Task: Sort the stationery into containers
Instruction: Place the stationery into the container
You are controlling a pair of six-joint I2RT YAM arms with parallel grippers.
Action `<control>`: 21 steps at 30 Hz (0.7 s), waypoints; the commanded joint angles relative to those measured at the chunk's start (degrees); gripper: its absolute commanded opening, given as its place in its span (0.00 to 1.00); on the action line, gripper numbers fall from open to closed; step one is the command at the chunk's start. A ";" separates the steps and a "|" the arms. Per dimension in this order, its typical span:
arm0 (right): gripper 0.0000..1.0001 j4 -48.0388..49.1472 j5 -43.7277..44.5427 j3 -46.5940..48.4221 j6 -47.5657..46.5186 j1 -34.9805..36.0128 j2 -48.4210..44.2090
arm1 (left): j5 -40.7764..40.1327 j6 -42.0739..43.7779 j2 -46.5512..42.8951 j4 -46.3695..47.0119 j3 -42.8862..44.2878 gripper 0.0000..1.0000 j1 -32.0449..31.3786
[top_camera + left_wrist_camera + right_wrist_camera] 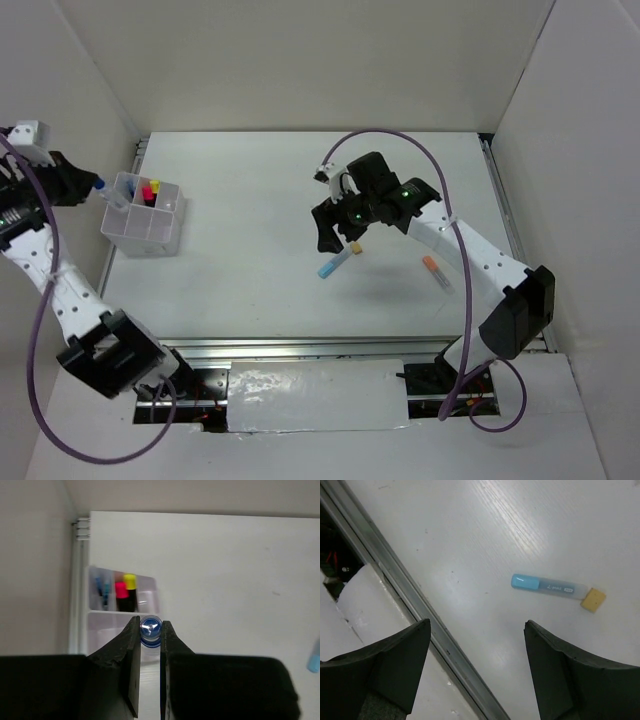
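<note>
- Over the organizer box [160,238] at the left edge of the table [260,180], held the blue-capped marker [150,630] clenched in the left gripper [149,625].
- Hovered the right gripper [476,625], spread wide and empty, above the light-blue marker [547,586] lying mid-table.
- Judged the marker light, stiff, smooth and prone to rolling; best pinched across mid-barrel.
- Judged the blue-capped marker small, rigid, probably slick; secure only while squeezed at the cap end.
- Could not name the tan block [593,600] touching the light-blue marker's end.
</note>
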 commanded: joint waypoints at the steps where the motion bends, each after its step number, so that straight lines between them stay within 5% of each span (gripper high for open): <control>1: 0.82 4.53 3.75 -1.82 0.65 -0.45 -1.58 | 2.16 9.04 6.68 -6.01 6.71 0.00 4.77; 21: 0.81 7.79 5.43 -3.32 1.18 -3.88 0.36 | -2.59 14.23 19.61 -5.57 9.80 0.00 1.98</control>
